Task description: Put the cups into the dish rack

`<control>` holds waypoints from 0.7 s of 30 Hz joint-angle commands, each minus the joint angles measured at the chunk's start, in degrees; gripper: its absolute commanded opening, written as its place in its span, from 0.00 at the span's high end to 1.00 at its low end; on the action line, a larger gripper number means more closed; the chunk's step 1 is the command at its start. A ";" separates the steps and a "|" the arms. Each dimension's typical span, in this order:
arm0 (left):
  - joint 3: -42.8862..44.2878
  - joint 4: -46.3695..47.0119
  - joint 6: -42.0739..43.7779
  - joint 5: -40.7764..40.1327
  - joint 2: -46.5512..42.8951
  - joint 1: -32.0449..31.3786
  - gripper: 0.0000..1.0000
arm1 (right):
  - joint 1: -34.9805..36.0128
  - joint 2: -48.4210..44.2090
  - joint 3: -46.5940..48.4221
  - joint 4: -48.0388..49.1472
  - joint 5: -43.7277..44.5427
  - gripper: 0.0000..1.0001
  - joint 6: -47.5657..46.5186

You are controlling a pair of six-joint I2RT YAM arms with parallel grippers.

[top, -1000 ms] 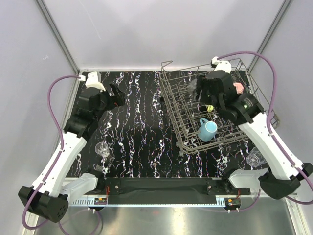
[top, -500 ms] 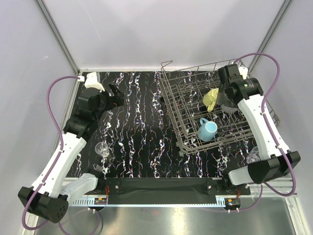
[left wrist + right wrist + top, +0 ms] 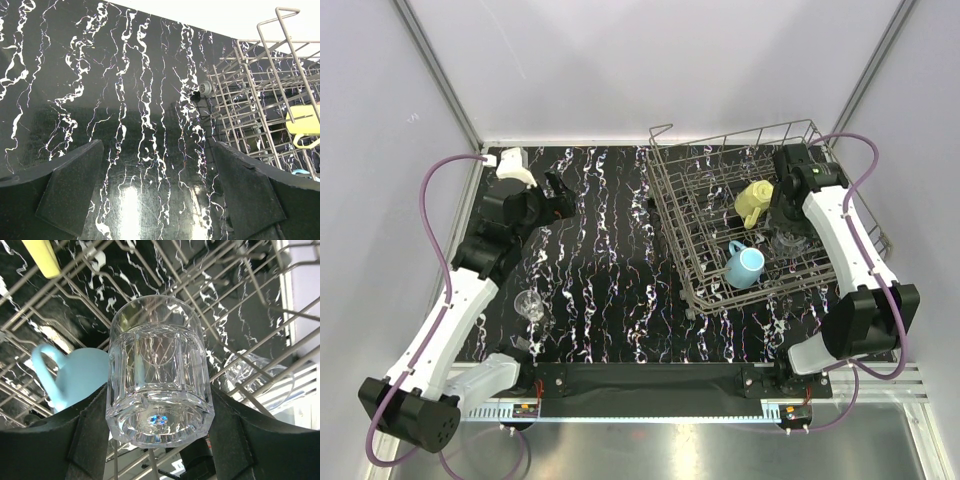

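Overhead view of two robot arms at a black marbled tabletop (image 3: 600,250). The right end effector (image 3: 159,427) is clamped on a clear glass (image 3: 159,370), one finger on each side. It holds the glass low over the right part of the wire rack (image 3: 700,200). A blue mug (image 3: 745,265) lies in the rack just beside the glass, and a yellow mug (image 3: 753,203) sits near it, further back. The left end effector (image 3: 160,195) hovers over bare tabletop, fingers apart with nothing between them. A second glass (image 3: 530,305) stands on the tabletop at left, well apart from the rack.

The step in hand looks like seating the held glass among the tines. Doing it well likely means lowering it straight into a free gap between wires, clear of the blue mug's handle. The fingers should let go only once the wires bear the glass, so it neither tips nor knocks a neighbour. Whether the glass touches the wires yet cannot be told.
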 commanded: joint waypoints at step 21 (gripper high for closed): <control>1.62 1.25 -0.98 2.86 2.12 0.53 0.01 | -1.24 -6.10 1.55 0.47 -8.64 1.00 -1.92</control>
